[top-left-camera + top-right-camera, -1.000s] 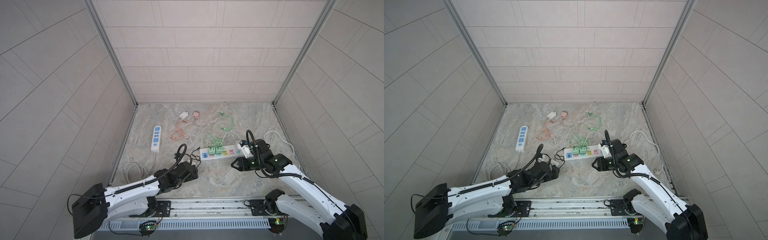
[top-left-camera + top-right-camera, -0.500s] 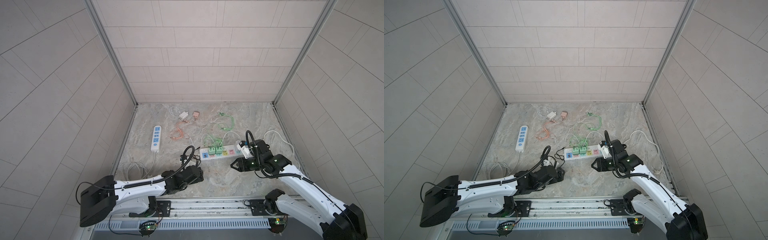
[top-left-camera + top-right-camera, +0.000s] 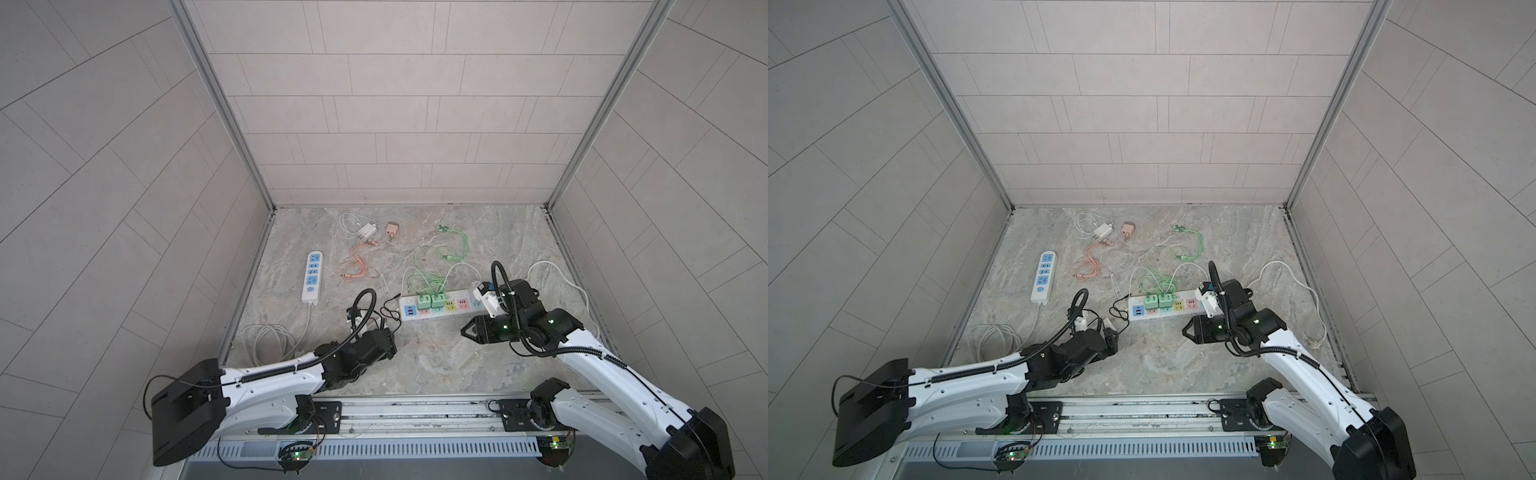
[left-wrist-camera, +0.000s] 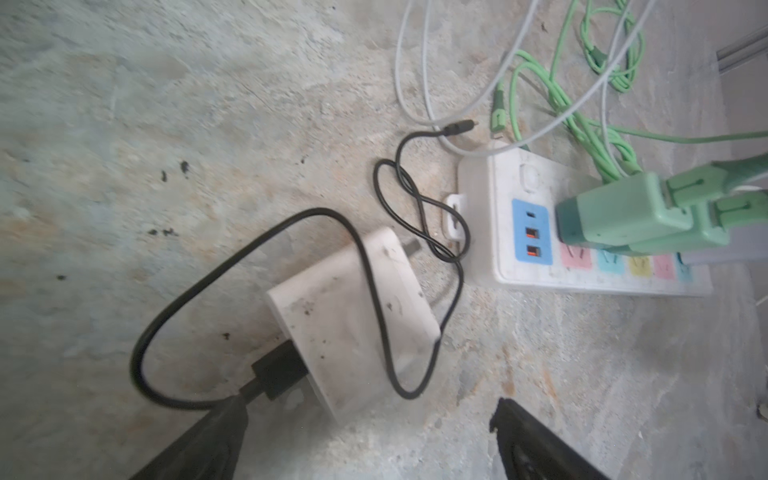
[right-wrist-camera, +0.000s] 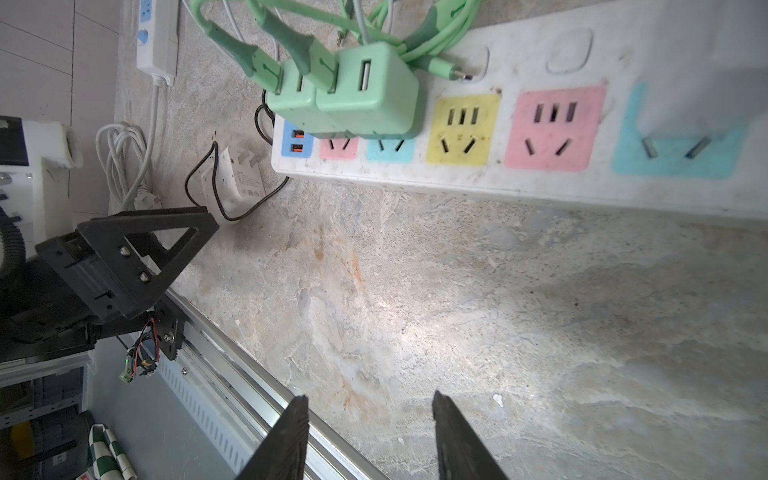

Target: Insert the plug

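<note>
White charger (image 4: 353, 316) just lies on the floor (image 4: 166, 124) at 8 o'clock off the power strip (image 3: 1179, 306) in a top view, left gripper (image 4: 365, 419) gaping empty right at it, right gripper (image 5: 370, 399) parted and empty too, so I'd say pickup's next: squeeze its sides, avoid the black cable (image 4: 318, 210).

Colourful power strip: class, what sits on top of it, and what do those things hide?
Two green chargers stand side by side on the power strip, a white plug at its end. They cover most of three sockets; the yellow socket and pink socket lie bare.
</note>
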Robot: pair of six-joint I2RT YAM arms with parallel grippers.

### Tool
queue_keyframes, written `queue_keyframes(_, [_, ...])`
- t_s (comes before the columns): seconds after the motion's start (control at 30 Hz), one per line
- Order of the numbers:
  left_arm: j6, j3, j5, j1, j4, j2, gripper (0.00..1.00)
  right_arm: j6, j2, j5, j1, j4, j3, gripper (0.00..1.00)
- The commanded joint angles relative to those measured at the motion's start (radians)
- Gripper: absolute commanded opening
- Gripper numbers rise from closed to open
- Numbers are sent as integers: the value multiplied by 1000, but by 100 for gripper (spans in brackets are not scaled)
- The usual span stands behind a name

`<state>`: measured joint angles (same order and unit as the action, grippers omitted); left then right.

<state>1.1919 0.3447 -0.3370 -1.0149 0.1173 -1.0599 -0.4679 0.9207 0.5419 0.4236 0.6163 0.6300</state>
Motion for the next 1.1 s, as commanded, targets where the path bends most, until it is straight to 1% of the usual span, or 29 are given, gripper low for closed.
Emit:
queue_keyframes(0.0, [-67,-37,35,104,-21,-4,100,7,-8,0,7,8,-3,49])
queue_keyframes(0.03, [-89,-41,66,146,-41,-18,100,7,-9,-2,7,8,-4,49])
queue_keyframes(0.1, [-128,-24,92,189,-54,-43,100,9,-9,-4,7,7,-4,49])
queue_keyframes(0.2, [-177,14,91,216,-68,-95,100,9,-6,-5,9,6,-3,49])
queue_keyframes(0.3, [-208,40,141,257,-112,-156,100,9,-6,-9,10,6,-3,49])
queue_keyframes(0.47, [-224,90,175,263,-136,-247,100,8,-14,-9,12,9,-5,49])
queue_keyframes(0.53, [-233,112,209,263,-141,-283,100,7,-17,-11,12,11,-5,49])
queue_keyframes(0.6, [-252,150,258,263,-106,-306,100,7,-17,-11,12,12,-5,49])
queue_keyframes(0.63, [-269,168,277,263,-85,-315,100,6,-17,-11,12,11,-5,49])
queue_keyframes(0.7, [-265,176,311,262,-84,-323,100,8,-17,-12,12,12,-4,49])
queue_keyframes(0.87, [-278,171,351,262,-49,-323,99,7,-20,-13,12,17,-4,49])
queue_keyframes(1.07, [-366,229,366,250,123,-330,97,5,-24,-21,12,21,-2,49])
